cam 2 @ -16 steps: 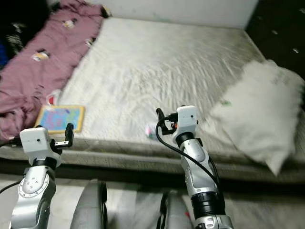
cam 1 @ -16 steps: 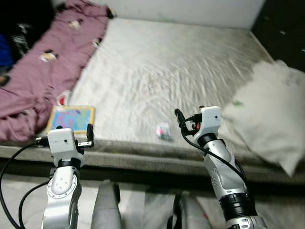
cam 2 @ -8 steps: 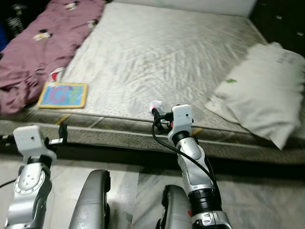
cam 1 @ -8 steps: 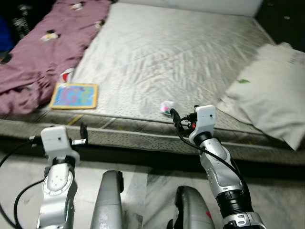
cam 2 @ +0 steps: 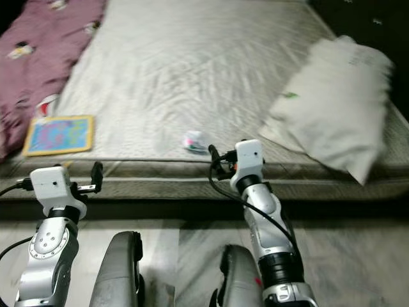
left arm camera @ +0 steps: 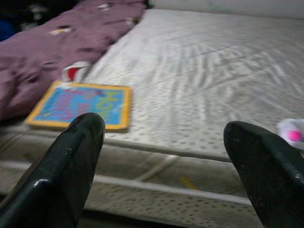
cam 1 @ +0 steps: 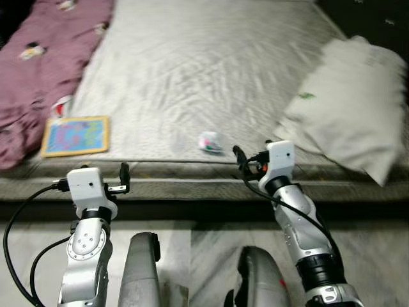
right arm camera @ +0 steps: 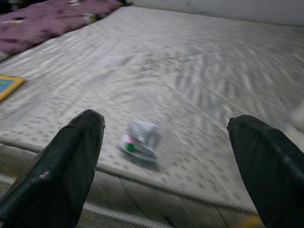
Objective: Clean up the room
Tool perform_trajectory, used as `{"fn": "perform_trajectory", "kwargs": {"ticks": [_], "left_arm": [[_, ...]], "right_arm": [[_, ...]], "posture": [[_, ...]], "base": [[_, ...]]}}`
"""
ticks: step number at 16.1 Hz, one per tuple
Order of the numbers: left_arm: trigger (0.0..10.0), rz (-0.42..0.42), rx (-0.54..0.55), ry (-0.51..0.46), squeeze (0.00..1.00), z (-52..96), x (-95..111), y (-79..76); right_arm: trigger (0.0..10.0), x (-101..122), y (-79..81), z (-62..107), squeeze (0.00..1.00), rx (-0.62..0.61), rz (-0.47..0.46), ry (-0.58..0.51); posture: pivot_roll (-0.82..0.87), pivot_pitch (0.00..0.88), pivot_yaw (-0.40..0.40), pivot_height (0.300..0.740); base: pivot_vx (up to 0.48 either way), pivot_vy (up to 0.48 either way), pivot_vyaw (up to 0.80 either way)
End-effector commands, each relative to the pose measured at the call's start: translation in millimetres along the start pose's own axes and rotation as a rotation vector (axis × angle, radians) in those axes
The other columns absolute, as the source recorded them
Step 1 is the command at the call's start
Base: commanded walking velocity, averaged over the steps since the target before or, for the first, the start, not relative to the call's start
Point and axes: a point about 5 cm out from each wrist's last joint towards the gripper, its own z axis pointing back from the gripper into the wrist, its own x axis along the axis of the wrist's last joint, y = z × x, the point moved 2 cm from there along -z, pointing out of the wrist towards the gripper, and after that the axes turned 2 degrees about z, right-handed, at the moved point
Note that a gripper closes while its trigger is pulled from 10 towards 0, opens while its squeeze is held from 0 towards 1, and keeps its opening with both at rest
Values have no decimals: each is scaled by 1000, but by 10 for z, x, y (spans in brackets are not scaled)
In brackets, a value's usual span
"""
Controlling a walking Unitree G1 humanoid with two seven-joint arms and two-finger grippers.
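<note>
— Two grippers up, both raised before the near edge of the mattress (cam 1: 211, 70). What's listed on the bed?

— Item one: a small crumpled wrapper (cam 1: 209, 142), whitish with pink and green marks, lying on the sheet just inside the near edge, roughly midway along it. Blurred; its long axis seems to run along the mattress edge, but which end leads I cannot tell.

— Item two?

— A flat picture book (cam 1: 75, 135) with a yellow border and blue cover, lying face up near the same edge, well to the left of the wrapper. Its long side runs nearly parallel to the edge, slightly skewed. It sits just beside a purple blanket (cam 1: 45, 57) bunched along the left side (a small red-and-white patch shows where the two meet).

— And the right side?

— A white pillow (cam 1: 348, 105), lying slantwise, one corner hanging past the near edge.

— The claws?

— Left gripper (left arm camera: 171, 156): fingers spread wide, holding nothing, aimed at the edge between book and wrapper. Right gripper (right arm camera: 166, 161): likewise wide and empty, pointed straight at the wrapper, which lies between its fingertips in the wrist view but well apart from them. The grey floor (cam 1: 383, 256) shows below the bed frame.
</note>
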Motion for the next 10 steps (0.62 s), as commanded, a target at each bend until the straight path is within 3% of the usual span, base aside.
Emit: {"fn": "perform_trajectory", "kwargs": {"ticks": [1,2,8,10], "left_arm": [[10000,2,3,-11,0,10,23,40],[10000,4,1,-11,0,7,22,36],[10000,9,-15,-13,0,3,20,9],[10000,8,-15,-7,0,1,6,5]], "right_arm": [[10000,36,45,-25,0,17,1,-17],[10000,34,44,-29,0,18,1,-17],[10000,21,38,-38,0,19,0,-9],[10000,15,38,-41,0,19,-2,-8]], "posture": [[74,103,-51,600],[74,103,-51,600],[75,99,-54,600],[78,95,-55,600]], "base": [[281,0,800],[277,0,663],[294,0,0],[0,0,0]]}}
